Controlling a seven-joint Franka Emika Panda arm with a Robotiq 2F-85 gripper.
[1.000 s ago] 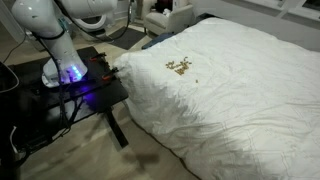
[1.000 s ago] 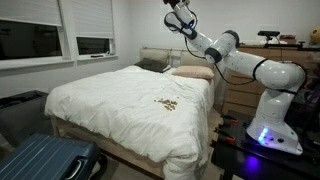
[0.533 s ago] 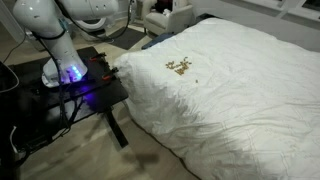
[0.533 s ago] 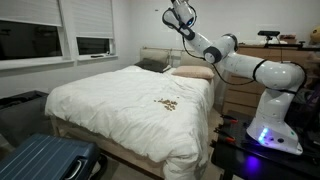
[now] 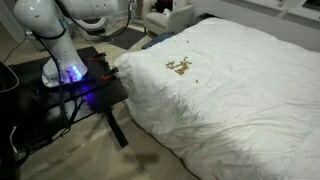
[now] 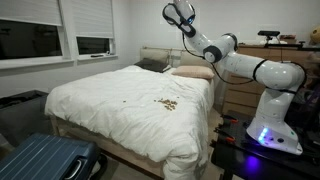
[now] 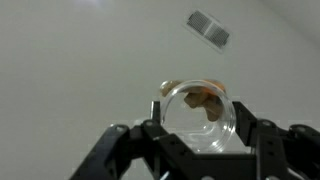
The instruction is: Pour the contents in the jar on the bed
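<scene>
Pouring looks largely done: tan-brown bits (image 5: pixel 181 68) lie scattered on the bed (image 5: pixel 250 110), seen in both exterior views; the wrist view shows the gripper (image 7: pixel 198 112) clamped on the clear jar (image 7: pixel 198 128), mouth turned down, base toward the ceiling vent (image 7: pixel 207 28), a few bits clinging inside; what is left, by my judgement, is emptying those or setting the jar down. In an exterior view the arm reaches high above the pillows (image 6: pixel 190 72), open air around it; the pile sits well inside the duvet's edges, the black table (image 5: pixel 100 90) beside the bed.
</scene>
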